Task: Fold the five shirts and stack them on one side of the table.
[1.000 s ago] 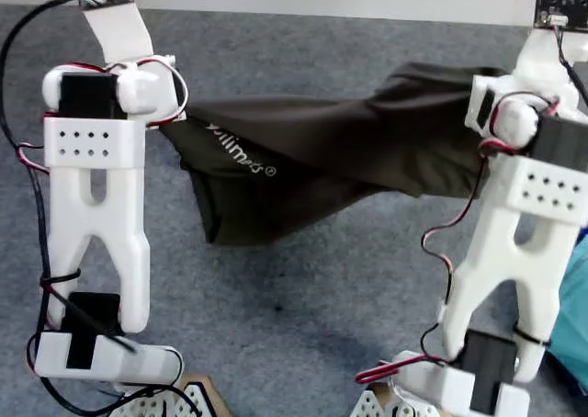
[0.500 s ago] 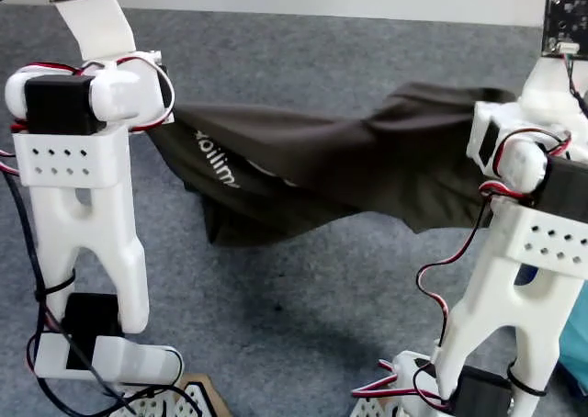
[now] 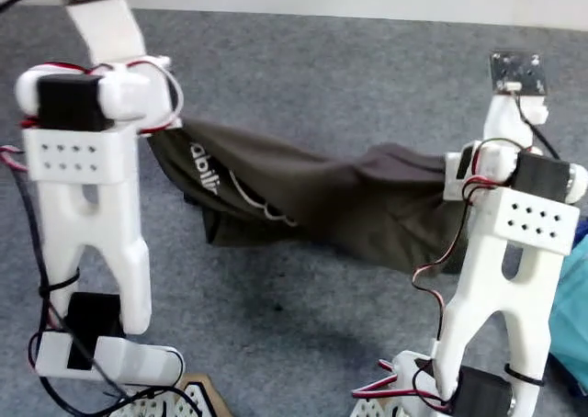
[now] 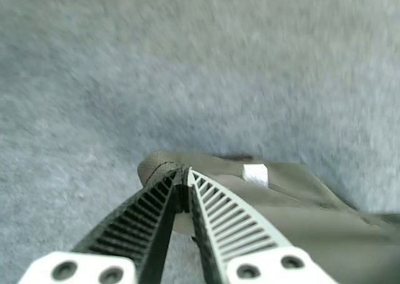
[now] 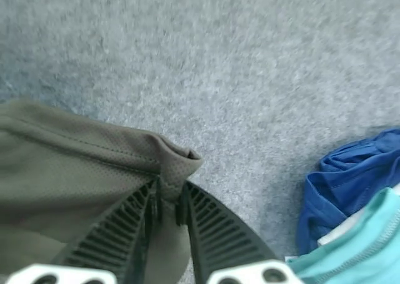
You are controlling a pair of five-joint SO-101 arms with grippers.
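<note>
Your soft dark-olive mesh-fabric shirt (image 3: pixel 322 201) hangs slack across the middle of the grey carpeted tabletop (image 3: pixel 303 77), its ends pinched in the closed left gripper (image 4: pixel 182 174) and right gripper (image 5: pixel 167 199); it looks light and floppy, so take it by the hems.

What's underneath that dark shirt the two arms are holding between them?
Grey table covering shows below the dark shirt, pinched by the left gripper and right gripper. Whatever sits directly beneath its sagging folds is covered.
</note>
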